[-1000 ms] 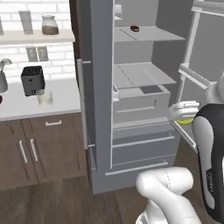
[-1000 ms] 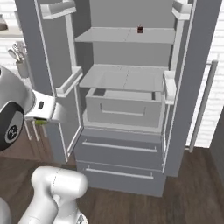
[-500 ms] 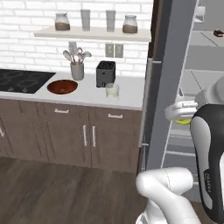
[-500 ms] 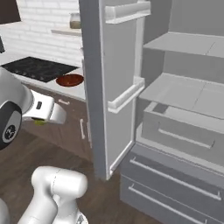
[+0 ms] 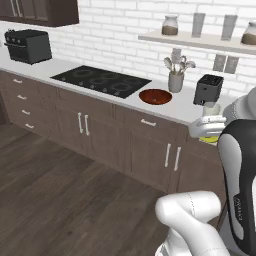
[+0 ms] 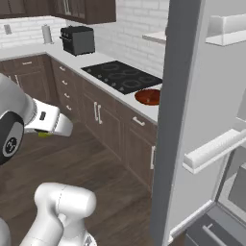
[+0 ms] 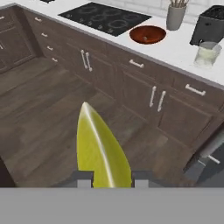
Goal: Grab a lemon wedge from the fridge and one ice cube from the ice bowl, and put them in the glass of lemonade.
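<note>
Right in front of your hand camera, the tool is clenched on the lemon wedge: the yellow slice stands up between the two dark tips, thin edge toward you, pinched across its flat sides so it can't roll out. In the left base view you catch a sliver of yellow under the white hand at about four o'clock.

Past the wedge there's dark wood floor, then a run of brown cabinet doors with silver handles. On top sits the white bench.

The glass of lemonade is up at one o'clock in the hand view, near the bench's front edge, just in front of the black toaster. My read: it was left at the edge so you can drop things in from above without reaching over anything. The ice bowl sits at twelve o'clock, well apart from the glass, just right of the black cooktop. A grey cup of utensils stands behind the bowl. I can't make out the ice cube inside it.

Further back: white brick wall, a shelf with jars, a dark toaster oven at ten o'clock in the left base view. In the right base view, the fridge door hangs open at three o'clock.
</note>
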### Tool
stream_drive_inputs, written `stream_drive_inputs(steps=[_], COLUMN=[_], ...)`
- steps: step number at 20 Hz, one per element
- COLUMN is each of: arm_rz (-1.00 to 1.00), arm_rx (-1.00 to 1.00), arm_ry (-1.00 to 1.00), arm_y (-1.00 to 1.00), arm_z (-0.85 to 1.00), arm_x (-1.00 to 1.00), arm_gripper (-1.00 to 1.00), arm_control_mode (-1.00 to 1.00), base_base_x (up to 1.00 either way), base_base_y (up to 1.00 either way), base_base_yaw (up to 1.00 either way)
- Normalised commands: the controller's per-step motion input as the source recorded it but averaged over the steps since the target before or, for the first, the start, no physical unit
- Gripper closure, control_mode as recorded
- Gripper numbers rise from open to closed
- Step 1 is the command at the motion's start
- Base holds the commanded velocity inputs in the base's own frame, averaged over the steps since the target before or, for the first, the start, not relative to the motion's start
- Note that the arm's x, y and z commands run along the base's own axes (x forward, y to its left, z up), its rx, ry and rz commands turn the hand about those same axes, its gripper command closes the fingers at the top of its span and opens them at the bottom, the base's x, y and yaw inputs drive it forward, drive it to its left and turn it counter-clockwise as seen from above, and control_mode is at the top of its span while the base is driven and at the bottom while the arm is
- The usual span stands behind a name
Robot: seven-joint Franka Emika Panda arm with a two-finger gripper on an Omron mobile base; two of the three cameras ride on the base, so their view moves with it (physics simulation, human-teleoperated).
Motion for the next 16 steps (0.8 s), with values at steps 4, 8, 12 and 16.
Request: stream_drive_inputs(steps=[4,8,12,16], arm_rz=[0.00,0.00,0.00,0.00], arm_rx=[0.00,0.00,0.00,0.00], arm_ry=[0.00,0.00,0.00,0.00], arm_y=[0.00,0.00,0.00,0.00], arm_z=[0.00,0.00,0.00,0.00], arm_x=[0.00,0.00,0.00,0.00], arm_gripper=[1.00,1.00,1.00,1.00], arm_control_mode=[1.00,1.00,1.00,1.00], base_base_x=[1.00,1.00,1.00,1.00], base_base_y=[0.44,0.31,0.14,0.01], base_base_yaw=[0.49,0.19,-0.07,-0.26])
